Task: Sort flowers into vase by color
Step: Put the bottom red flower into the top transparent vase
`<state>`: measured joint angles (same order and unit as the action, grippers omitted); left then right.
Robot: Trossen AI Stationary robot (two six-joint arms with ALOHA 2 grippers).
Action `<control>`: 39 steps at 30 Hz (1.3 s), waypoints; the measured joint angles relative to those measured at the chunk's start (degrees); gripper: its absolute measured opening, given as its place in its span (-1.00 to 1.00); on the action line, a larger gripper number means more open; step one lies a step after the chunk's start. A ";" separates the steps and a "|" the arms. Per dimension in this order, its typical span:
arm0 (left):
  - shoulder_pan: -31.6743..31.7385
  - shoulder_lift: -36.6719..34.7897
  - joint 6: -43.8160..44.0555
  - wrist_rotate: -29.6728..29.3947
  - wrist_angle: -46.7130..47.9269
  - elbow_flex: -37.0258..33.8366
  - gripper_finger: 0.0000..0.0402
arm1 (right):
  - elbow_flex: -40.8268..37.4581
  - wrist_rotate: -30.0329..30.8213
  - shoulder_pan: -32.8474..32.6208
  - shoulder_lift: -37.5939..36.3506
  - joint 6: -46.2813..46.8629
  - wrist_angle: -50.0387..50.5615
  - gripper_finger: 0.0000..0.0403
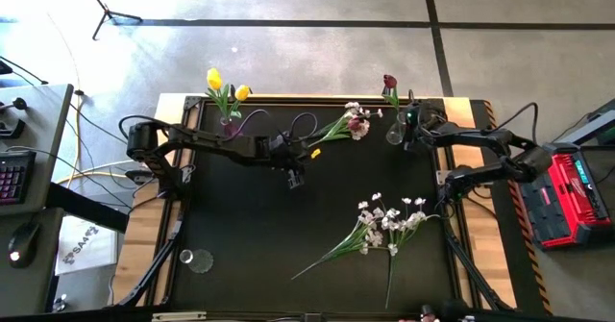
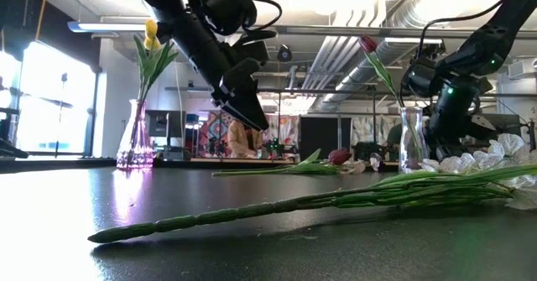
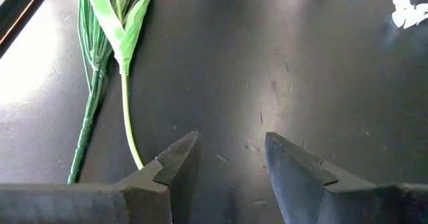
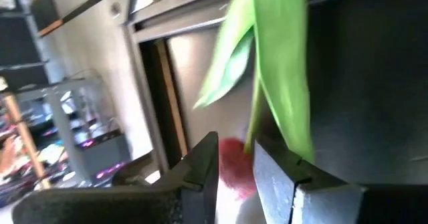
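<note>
My left gripper [image 1: 294, 176] [image 3: 231, 164] hangs open over the middle of the black table, above bare tabletop. Green stems [image 3: 126, 114] of a small heap of flowers [image 1: 351, 122] lie just beside it; the heap holds a dark red tulip [image 2: 340, 155] and white blossoms. My right gripper [image 1: 407, 130] [image 4: 235, 157] stands at a clear vase [image 2: 409, 138] near the far right corner, its fingers a narrow gap apart. A dark red tulip [image 1: 389, 82] [image 2: 367, 43] stands in that vase, leaning. Two yellow tulips [image 1: 213, 77] stand in a purple vase [image 2: 134, 138]. White sprays [image 1: 384, 221] lie flat near the right edge. My right gripper has the red tulip's green stem [image 4: 251, 134] right at the gap between its fingertips, beside the right fingertip [image 4: 267, 158]. The gap is wider than the stem, and I cannot tell whether either finger touches it.
A small clear glass [image 1: 197, 260] stands near the table's near left corner. The long stems of the white sprays [image 2: 336, 201] stretch across the near part of the table. The table has a wooden rim [image 1: 173, 106]. Bare black surface lies left of centre.
</note>
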<state>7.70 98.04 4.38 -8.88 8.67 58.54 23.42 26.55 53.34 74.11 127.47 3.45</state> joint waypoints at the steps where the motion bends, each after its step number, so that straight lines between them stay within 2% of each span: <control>1: 0.00 0.00 -0.02 0.00 0.00 0.00 -0.21 | 0.00 0.31 -0.04 0.00 -0.37 -0.41 -0.61; 12: 0.02 0.00 -1.52 -0.20 -0.95 0.00 -0.21 | 0.00 -0.16 0.65 0.00 1.07 7.30 -0.61; 17: 0.02 0.00 -1.51 -0.20 -1.29 0.00 -0.21 | 0.00 0.45 0.63 0.17 0.90 7.41 -0.62; 19: 0.02 0.00 -1.53 -0.20 -1.31 0.00 -0.21 | 0.00 0.39 0.63 0.17 -0.07 7.58 -0.67; 24: 0.02 0.00 -1.35 -0.20 -1.29 0.00 -0.21 | 0.00 0.13 0.00 0.17 -1.92 10.30 -0.96; 29: 0.02 0.00 0.04 -0.24 -1.29 0.00 -0.21 | 0.09 0.03 -0.46 0.15 -1.08 13.78 -0.93; 39: 0.04 0.00 1.45 -0.84 -1.27 0.00 -0.21 | -0.04 6.10 -2.01 -0.72 0.06 2.92 -0.99</control>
<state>7.75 98.04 5.83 -9.73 7.40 58.54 23.38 32.65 51.33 73.39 127.53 6.36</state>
